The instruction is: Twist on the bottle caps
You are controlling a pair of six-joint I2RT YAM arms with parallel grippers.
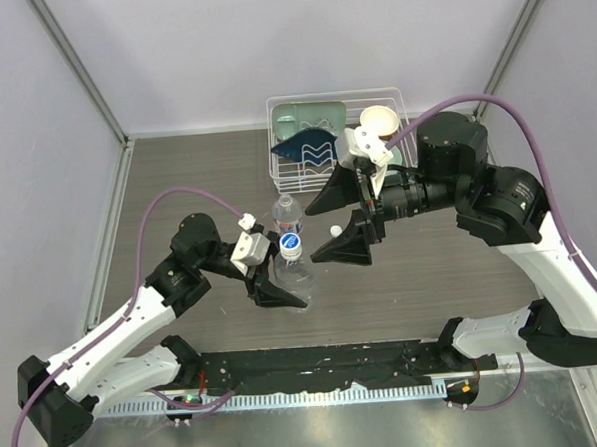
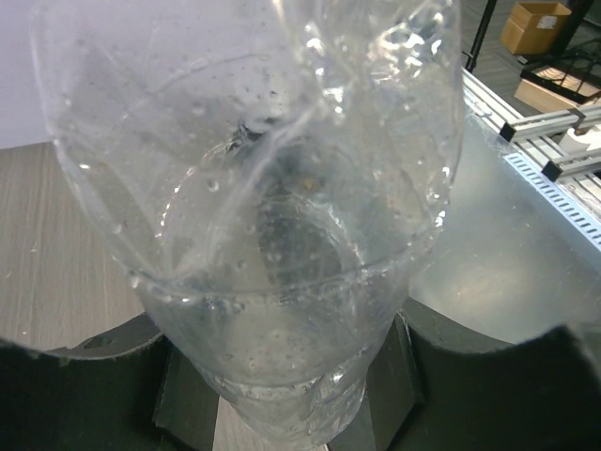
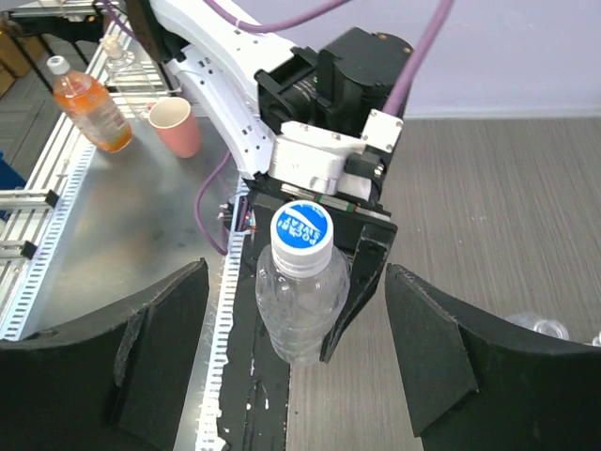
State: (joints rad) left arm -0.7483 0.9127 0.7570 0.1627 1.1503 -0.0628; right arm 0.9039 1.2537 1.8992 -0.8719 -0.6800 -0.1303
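Note:
My left gripper (image 1: 280, 282) (image 2: 282, 413) is shut on the lower body of an unlabelled clear bottle (image 1: 295, 272) (image 2: 263, 235) (image 3: 299, 305), which is held upright well above the table. A white cap with a blue top (image 1: 291, 244) (image 3: 303, 230) sits on its neck. My right gripper (image 1: 312, 235) (image 3: 300, 362) is open just right of that cap, its fingers (image 3: 160, 348) wide on either side and touching nothing. The labelled bottle (image 1: 288, 212) stands right behind the held one. A tiny white cap (image 1: 334, 231) shows between the right fingers in the top view.
A white wire rack (image 1: 275, 155) at the back holds bowls, a cup and a blue cloth. A black mat (image 1: 316, 368) runs along the near edge. Beyond it, on the metal bench, are an orange drink bottle (image 3: 89, 108) and a pink cup (image 3: 175, 126).

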